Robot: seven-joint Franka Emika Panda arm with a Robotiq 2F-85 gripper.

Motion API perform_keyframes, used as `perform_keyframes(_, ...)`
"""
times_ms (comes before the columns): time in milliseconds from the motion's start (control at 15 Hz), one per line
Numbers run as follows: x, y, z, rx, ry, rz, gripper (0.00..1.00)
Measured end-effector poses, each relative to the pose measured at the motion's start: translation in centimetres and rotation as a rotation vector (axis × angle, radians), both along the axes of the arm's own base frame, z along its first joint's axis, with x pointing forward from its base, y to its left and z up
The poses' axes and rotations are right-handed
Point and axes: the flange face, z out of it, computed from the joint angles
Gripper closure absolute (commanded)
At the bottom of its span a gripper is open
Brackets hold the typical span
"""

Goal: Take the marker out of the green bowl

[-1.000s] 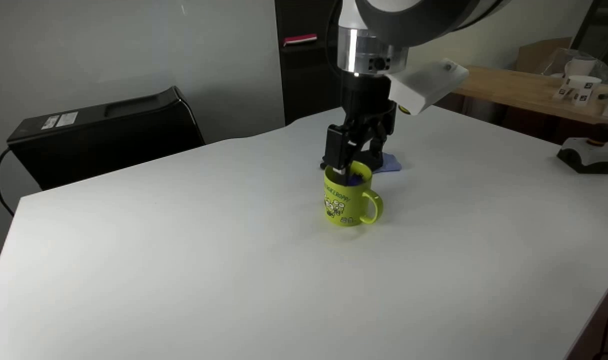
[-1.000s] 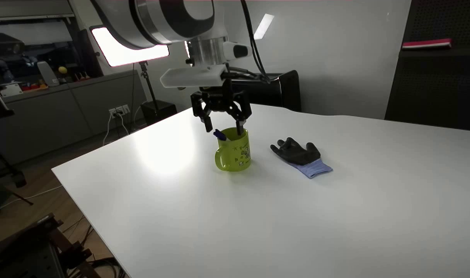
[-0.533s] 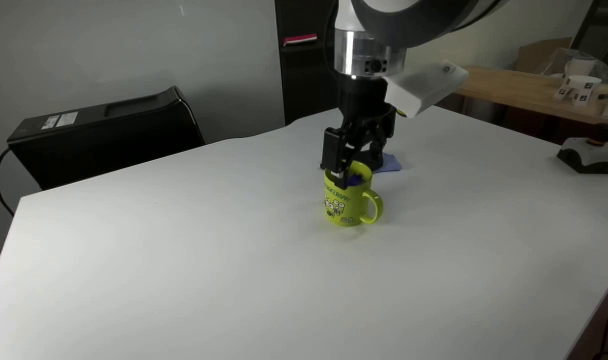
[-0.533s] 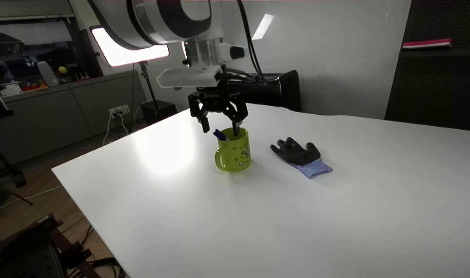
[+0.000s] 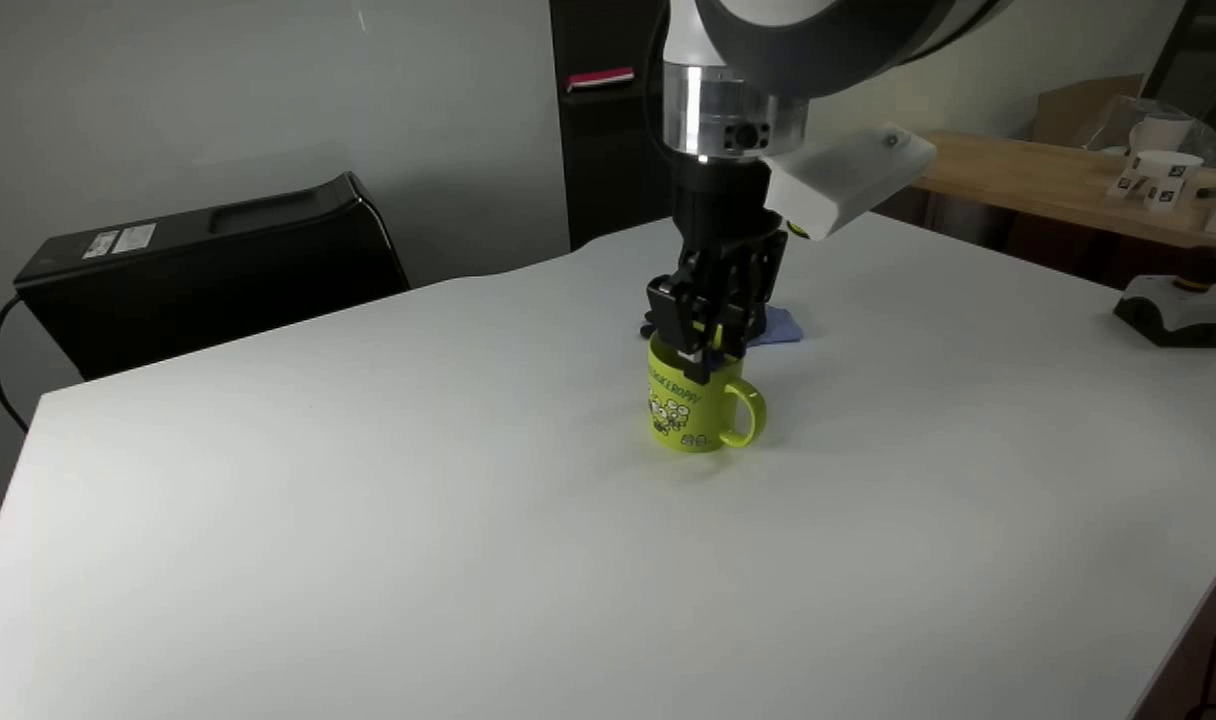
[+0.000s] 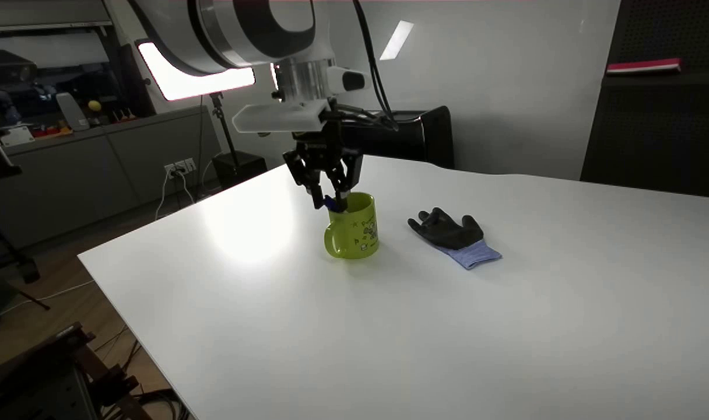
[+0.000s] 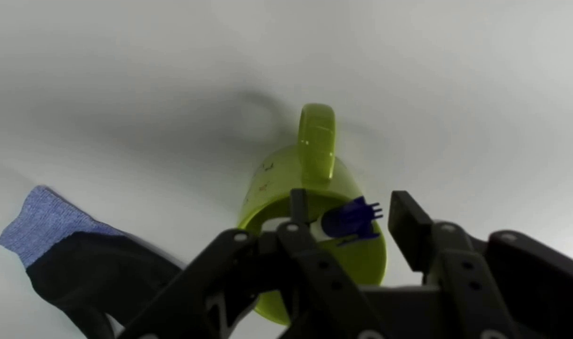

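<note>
The green bowl is a lime mug (image 6: 354, 236) with a side handle, standing upright on the white table; it shows in all views. Leaning inside it is the marker (image 7: 345, 221), its dark blue cap end poking out over the rim near the handle and its white body partly hidden behind a finger. My gripper (image 7: 351, 216) points down over the mug, jaws partly apart, with the blue cap between them. One finger (image 7: 298, 205) reaches over the mug's opening, close to the white body. The opposite finger (image 7: 406, 230) is outside the rim, with a gap to the cap.
A black and blue glove (image 6: 450, 233) lies on the table near the mug. A black bin-like box (image 5: 208, 265) stands beyond the table edge. A grey button box (image 5: 1183, 312) sits in an exterior view at the right.
My gripper has shifted slightly toward the cap and a little lower. Its fingers have come closer together on either side of the cap. Mug and glove have stayed in place.
</note>
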Motion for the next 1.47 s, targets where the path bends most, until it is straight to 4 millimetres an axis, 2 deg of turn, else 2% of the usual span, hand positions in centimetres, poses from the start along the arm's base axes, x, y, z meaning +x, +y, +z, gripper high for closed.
perform_keyframes(133, 0.0, -0.1, 0.0, -0.002, 0.004, -0.005, 0.95)
perform_keyframes(200, 0.0, -0.2, 0.0, -0.003, 0.005, -0.007, 0.98)
perform_keyframes(467, 0.3, -0.5, 0.3, -0.015, 0.010, -0.012, 0.95)
perform_keyframes(600, 0.8, -0.7, 1.0, -0.022, 0.009, -0.020, 0.95)
perform_keyframes(1000, 3.0, -1.7, 6.1, -0.036, -0.046, -0.050, 0.95)
perform_keyframes(1467, 3.7, -1.4, 11.1, 0.021, 0.009, -0.086, 0.95)
